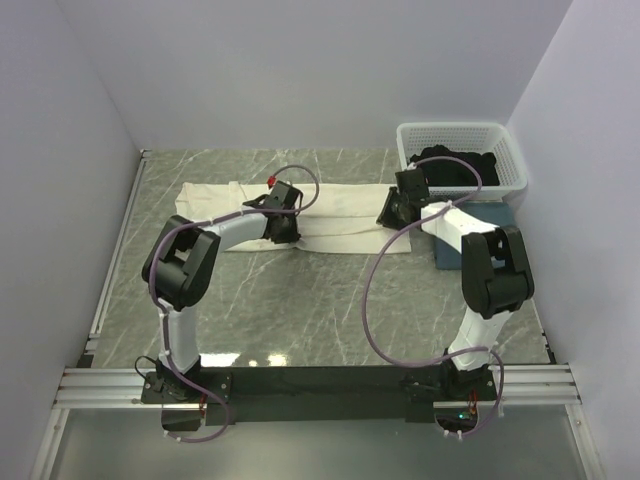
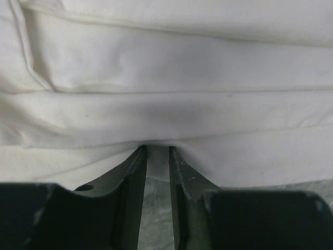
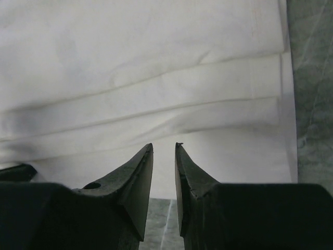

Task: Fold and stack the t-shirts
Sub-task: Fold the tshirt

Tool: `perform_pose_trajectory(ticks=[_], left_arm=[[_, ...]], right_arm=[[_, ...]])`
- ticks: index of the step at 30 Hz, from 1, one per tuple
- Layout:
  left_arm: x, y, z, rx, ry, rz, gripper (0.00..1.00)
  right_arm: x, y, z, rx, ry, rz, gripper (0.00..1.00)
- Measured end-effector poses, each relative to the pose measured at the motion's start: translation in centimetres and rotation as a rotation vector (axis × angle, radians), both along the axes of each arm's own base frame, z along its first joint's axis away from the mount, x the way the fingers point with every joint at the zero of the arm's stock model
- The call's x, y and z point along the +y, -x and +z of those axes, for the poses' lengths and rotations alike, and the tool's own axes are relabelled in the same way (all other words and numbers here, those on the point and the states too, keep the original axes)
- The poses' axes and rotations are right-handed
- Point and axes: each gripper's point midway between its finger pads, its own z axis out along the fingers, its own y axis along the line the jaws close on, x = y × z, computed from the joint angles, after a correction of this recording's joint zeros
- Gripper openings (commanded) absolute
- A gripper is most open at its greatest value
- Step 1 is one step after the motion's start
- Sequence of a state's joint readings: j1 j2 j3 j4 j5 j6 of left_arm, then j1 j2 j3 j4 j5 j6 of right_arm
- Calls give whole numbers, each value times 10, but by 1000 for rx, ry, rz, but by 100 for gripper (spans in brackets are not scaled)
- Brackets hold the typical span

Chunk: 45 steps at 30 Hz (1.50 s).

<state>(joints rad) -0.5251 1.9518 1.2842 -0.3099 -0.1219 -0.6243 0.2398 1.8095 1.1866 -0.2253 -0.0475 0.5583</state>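
A white t-shirt (image 1: 345,215) lies folded into a long strip across the far middle of the table. My left gripper (image 1: 283,232) is at its near edge, left of centre. In the left wrist view its jaws (image 2: 157,148) are nearly together, and the shirt's edge (image 2: 156,104) bunches over and between the tips. My right gripper (image 1: 392,213) is at the shirt's near right end. Its jaws (image 3: 164,146) are equally narrow, with the tips above the shirt and no cloth between them. Dark t-shirts (image 1: 455,168) lie in a white basket (image 1: 462,133).
The basket stands at the back right, against the right wall. A blue-grey box (image 1: 455,250) sits under and beside the right arm. Walls enclose the left, back and right. Marble table (image 1: 300,300) shows in front of the shirt.
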Motion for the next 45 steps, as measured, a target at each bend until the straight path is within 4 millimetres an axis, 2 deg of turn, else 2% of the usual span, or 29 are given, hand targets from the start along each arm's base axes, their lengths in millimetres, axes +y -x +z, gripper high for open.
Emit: perform_pose_trajectory(ticks=[9,16,22,27,31,35,39,42,45], left_arm=[[-8,-26,2,-31,-16,16,30],[-8,-22,0,-17,-17,3,32],[-2,-3,-2,4,-13,-25,31],[2,14,-3,30,-12,-64,30],[8,34,-2,60,-4,-93,30],[18,55,-1,104,-18,-99,34],[25,67,8,127,-29,-91,45],[26,62,27,85,0,-63,52],[34,51,56,5,52,-5,56]], right_arm=[[-1,30,-4,25,-21,15,31],[-1,37,-11,37,-23,22,31],[-4,41,-23,64,-6,15,31],[-8,48,-40,117,12,7,30],[-14,55,-44,153,29,-9,30],[-16,60,-43,167,40,-14,30],[-14,64,-34,165,36,-4,35],[-4,61,-18,120,2,19,43],[22,56,3,55,-75,68,52]])
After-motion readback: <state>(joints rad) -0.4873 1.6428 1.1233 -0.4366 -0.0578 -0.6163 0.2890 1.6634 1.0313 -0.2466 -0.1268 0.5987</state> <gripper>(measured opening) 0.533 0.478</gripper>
